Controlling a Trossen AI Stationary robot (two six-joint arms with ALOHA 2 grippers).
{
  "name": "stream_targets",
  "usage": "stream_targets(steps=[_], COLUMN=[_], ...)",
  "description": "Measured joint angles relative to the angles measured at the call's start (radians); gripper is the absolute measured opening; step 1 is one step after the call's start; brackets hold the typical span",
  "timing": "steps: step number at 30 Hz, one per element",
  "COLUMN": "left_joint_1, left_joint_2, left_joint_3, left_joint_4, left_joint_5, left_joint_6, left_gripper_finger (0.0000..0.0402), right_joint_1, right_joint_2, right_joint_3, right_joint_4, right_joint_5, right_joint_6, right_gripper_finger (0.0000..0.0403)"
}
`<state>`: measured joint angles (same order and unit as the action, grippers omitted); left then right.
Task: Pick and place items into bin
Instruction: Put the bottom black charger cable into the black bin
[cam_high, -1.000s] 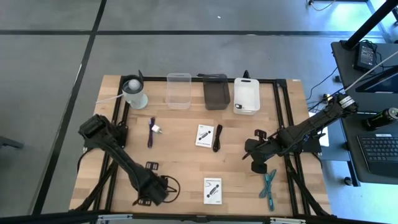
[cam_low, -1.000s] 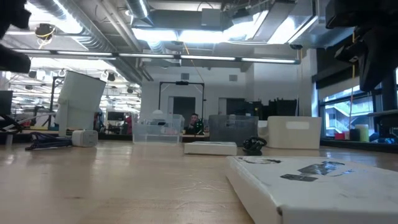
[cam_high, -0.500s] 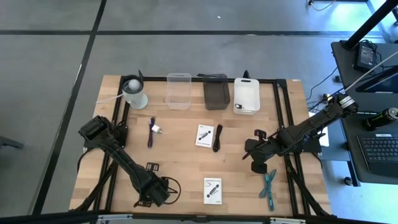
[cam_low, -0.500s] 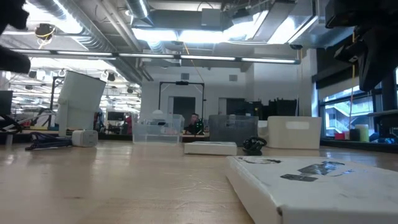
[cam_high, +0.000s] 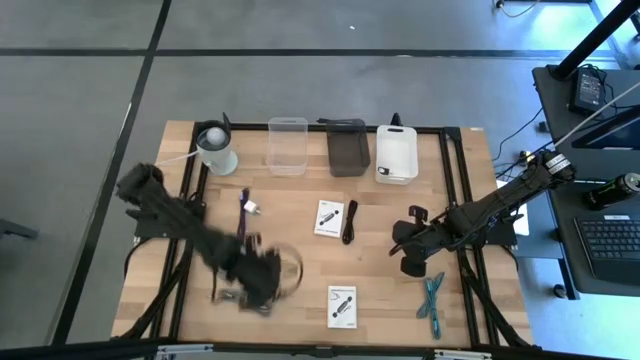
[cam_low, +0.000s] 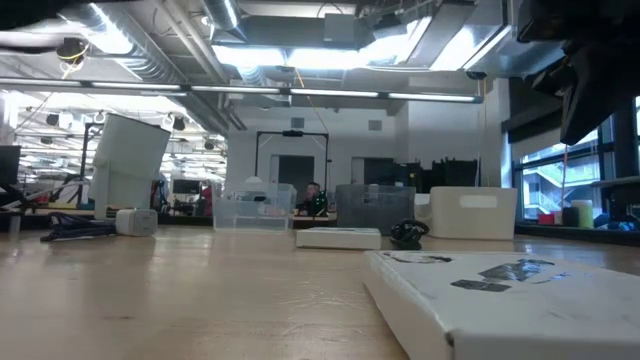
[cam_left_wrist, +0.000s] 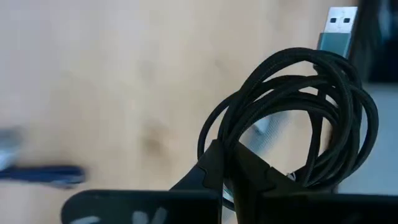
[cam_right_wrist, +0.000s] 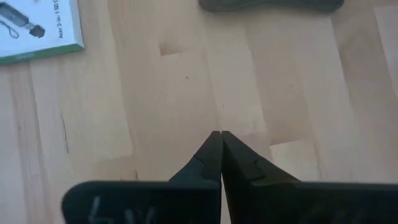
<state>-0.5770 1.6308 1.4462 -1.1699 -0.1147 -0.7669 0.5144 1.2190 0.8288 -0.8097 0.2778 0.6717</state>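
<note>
Hanging from your left gripper, the black cable coil is pinched between the closed fingers, its USB plug pointing away. In the high view this gripper sits over the table at about 7 o'clock from centre. One white card lies at 3 o'clock of it, another nearer centre. Your right gripper, fingers pressed together and empty, hovers at 4 o'clock, above the teal tool. Three bins line the 12 o'clock edge.
</note>
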Motion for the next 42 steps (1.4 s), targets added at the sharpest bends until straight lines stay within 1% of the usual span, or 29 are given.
stream_targets(steps=[2, 6, 9, 11, 15, 17, 19, 21, 23, 25, 28, 30, 33, 38, 40, 42], left_joint_1=[0.090, 0.312, 0.504, 0.617, 0.786, 0.852, 0.900, 0.938, 0.967, 0.991, 1.029, 1.054, 1.091, 1.130, 1.138, 1.144], left_joint_2=[-0.052, -0.116, -0.117, -0.108, -0.063, -0.021, 0.038, 0.109, 0.188, 0.265, 0.384, 0.456, 0.547, 0.680, 0.716, 0.737], left_joint_3=[-0.001, -0.001, -0.001, -0.002, 0.003, 0.051, 0.126, 0.215, 0.313, 0.410, 0.547, 0.627, 0.723, 0.812, 0.824, 0.825], left_joint_4=[-0.025, 0.010, 0.089, 0.160, 0.338, 0.366, 0.357, 0.346, 0.329, 0.321, 0.285, 0.274, 0.274, 0.244, 0.218, 0.200], left_joint_5=[-0.030, -0.091, -0.049, 0.001, 0.097, 0.133, 0.140, 0.143, 0.159, 0.164, 0.144, 0.145, 0.180, 0.242, 0.271, 0.267], left_joint_6=[0.003, 0.078, 0.199, 0.292, 0.463, 0.533, 0.599, 0.660, 0.720, 0.754, 0.770, 0.785, 0.814, 0.806, 0.764, 0.713], left_gripper_finger=[0.0003, 0.0003, 0.0003, 0.0003, 0.0003, 0.0003, 0.0003, 0.0003, 0.0003, 0.0003, 0.0003, 0.0003, 0.0003, 0.0003, 0.0003, 0.0003], right_joint_1=[0.000, 0.000, -0.001, -0.002, -0.010, -0.029, -0.054, -0.086, -0.118, -0.150, -0.196, -0.224, -0.261, -0.299, -0.307, -0.314], right_joint_2=[0.000, 0.000, -0.001, -0.012, -0.072, -0.122, -0.181, -0.248, -0.309, -0.371, -0.436, -0.458, -0.475, -0.476, -0.476, -0.476], right_joint_3=[0.000, -0.001, -0.041, -0.106, -0.276, -0.367, -0.454, -0.537, -0.604, -0.651, -0.682, -0.684, -0.684, -0.684, -0.684, -0.684], right_joint_4=[0.000, 0.004, 0.062, 0.148, 0.475, 0.638, 0.796, 0.911, 0.987, 1.026, 1.033, 1.040, 1.040, 1.039, 1.038, 1.038], right_joint_5=[0.018, 0.076, 0.096, 0.089, 0.079, 0.076, 0.077, 0.057, 0.039, 0.041, 0.050, 0.054, 0.054, 0.054, 0.053, 0.054], right_joint_6=[0.031, 0.082, 0.141, 0.191, 0.236, 0.225, 0.193, 0.148, 0.113, 0.101, 0.109, 0.107, 0.107, 0.123, 0.144, 0.161], right_gripper_finger=[0.0003, 0.0003, 0.0003, 0.0002, 0.0002, 0.0002, 0.0001, 0.0001, 0.0001, 0.0001, 0.0001, 0.0001, 0.0001, 0.0001, 0.0000, 0.0000])
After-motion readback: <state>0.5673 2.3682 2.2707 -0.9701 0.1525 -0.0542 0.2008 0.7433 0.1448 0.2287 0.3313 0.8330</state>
